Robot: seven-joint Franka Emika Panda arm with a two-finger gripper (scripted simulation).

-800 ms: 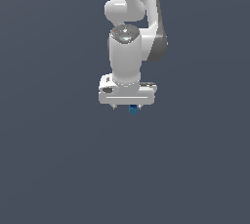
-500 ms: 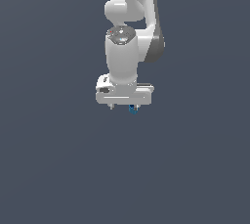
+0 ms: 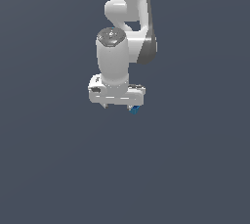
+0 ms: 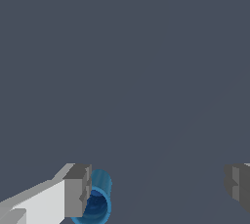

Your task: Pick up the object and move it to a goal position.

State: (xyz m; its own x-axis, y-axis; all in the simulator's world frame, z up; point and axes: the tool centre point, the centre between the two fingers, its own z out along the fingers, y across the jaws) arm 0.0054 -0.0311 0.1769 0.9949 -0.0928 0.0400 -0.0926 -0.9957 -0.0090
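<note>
End effector (image 4: 158, 189) spread wide — blue object (image 4: 96, 199) touching one finger (image 4: 78, 191), no writing visible.

Wrist view, contents:

1. Fingers (image 4: 78, 191), two, grey-tipped, set wide apart. One shows with its white body running off the frame edge; the other is only a grey tip cut by the opposite edge.
2. Blue object (image 4: 97, 203), small, stubby, hollow cylinder, open end facing the camera. It sits right against the inner face of the white-bodied finger, partly hidden by it, well apart from the other finger.
3. Worktop (image 4: 127, 61), plain dark grey-blue, filling the remaining frame.
</note>
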